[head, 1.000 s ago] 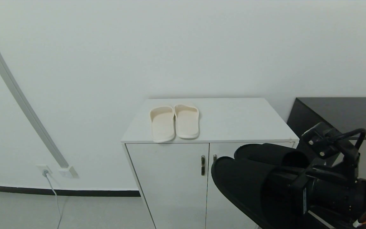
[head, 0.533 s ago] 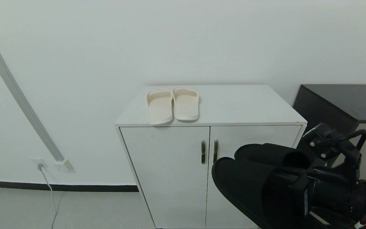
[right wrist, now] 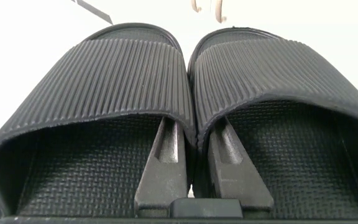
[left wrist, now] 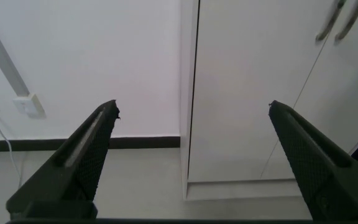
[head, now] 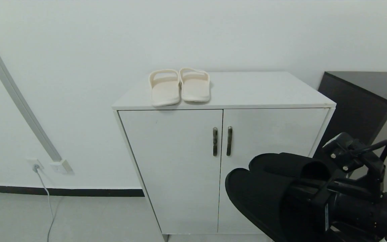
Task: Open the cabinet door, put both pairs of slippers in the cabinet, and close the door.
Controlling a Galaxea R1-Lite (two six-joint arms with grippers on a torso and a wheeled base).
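A white two-door cabinet [head: 176, 161] stands against the wall, both doors closed, with two dark handles [head: 215, 141] side by side at the middle. A cream pair of slippers [head: 179, 85] lies on its top near the front left. My right gripper [right wrist: 196, 146] is shut on a black pair of slippers [head: 267, 188], one finger inside each shoe and pinching their adjoining walls. It holds them low, in front of the right door. My left gripper [left wrist: 192, 107] stands open and empty, facing the cabinet's left door [left wrist: 253, 93] and its left edge.
A black table [head: 364, 97] stands right beside the cabinet. On the wall to the left are a slanted conduit [head: 15, 97] and a socket with a cable [head: 35, 166] hanging to the grey floor. Floor room lies left of the cabinet.
The head camera has moved lower, so the cabinet sits higher in the picture and its doors show in full. The black slippers stay in the right gripper.
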